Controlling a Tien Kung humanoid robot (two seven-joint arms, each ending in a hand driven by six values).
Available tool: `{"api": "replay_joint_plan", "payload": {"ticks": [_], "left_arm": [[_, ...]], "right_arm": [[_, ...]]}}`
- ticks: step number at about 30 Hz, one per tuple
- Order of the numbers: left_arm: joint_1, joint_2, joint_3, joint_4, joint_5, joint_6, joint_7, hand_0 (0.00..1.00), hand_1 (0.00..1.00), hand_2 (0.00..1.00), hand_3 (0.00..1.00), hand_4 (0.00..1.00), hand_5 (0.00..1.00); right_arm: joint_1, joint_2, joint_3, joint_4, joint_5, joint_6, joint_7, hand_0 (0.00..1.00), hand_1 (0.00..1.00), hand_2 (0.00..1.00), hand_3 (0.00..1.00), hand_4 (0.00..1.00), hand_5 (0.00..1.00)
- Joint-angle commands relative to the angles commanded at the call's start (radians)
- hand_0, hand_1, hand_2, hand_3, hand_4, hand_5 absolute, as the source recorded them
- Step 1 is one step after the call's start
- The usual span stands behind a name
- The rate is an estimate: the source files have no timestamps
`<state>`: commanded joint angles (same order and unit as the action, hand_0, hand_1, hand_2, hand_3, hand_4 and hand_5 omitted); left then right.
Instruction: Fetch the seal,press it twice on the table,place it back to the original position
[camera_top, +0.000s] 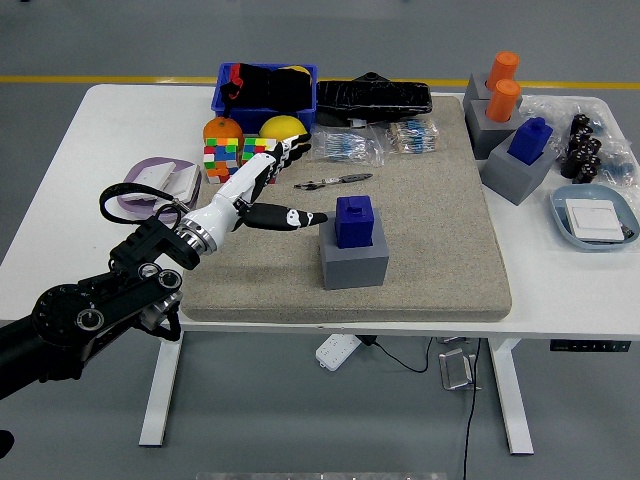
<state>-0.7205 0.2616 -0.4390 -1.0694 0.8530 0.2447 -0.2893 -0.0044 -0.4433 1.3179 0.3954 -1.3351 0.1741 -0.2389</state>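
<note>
The seal is a blue block (354, 220) standing on a grey cube base (353, 259) in the middle of the beige mat (440, 220). My left hand (275, 180) comes in from the lower left over the mat, just left of the seal and not touching it. Its white and black fingers are spread and hold nothing; the thumb (295, 217) points at the seal. The right arm is out of view.
Another blue seal on a grey base (524, 158) and two orange seals (500, 85) stand at the right back. A pen (335, 181), cube puzzles (237, 155), fruit, a blue bin (265, 85), bags and a blue tray (596, 220) lie around.
</note>
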Motion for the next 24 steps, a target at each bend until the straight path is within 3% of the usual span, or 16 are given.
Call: {"api": "replay_joint_plan", "payload": {"ticks": [11, 24], "left_arm": [[0.004, -0.029, 0.039, 0.006, -0.014, 0.007, -0.003, 0.995, 0.956, 0.917, 0.998, 0.998, 0.12], [0.006, -0.084, 0.072, 0.069, -0.055, 0.035, -0.027, 0.987, 0.923, 0.871, 0.998, 0.998, 0.132]], "right_arm": [[0.002, 0.002, 0.004, -0.001, -0.002, 0.0, 0.0, 0.901, 0.754, 0.755, 0.771, 0.878, 0.554], [0.003, 0.003, 0.001, -0.001, -0.001, -0.001, 0.0, 0.901, 0.754, 0.755, 0.771, 0.879, 0.555]]}}
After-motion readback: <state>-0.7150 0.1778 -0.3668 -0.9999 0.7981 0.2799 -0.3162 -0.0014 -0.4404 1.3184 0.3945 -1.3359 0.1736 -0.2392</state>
